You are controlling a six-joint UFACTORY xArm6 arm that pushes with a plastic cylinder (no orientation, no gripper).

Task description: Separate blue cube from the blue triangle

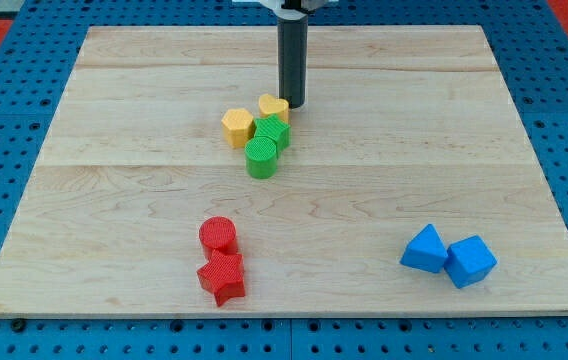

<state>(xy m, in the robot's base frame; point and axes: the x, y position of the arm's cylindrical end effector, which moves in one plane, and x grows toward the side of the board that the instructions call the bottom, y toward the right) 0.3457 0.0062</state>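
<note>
The blue cube [470,261] sits near the view's bottom right, touching the blue triangle [425,249] on its left. My tip [293,104] is the lower end of the dark rod near the view's top centre. It stands far from both blue blocks, just right of a yellow block [273,106].
A yellow hexagon [237,127], a green block [273,132] and a green cylinder [261,158] cluster below my tip. A red cylinder [218,235] and a red star [223,278] sit at the view's bottom, left of centre. The wooden board [114,120] lies on a blue pegboard.
</note>
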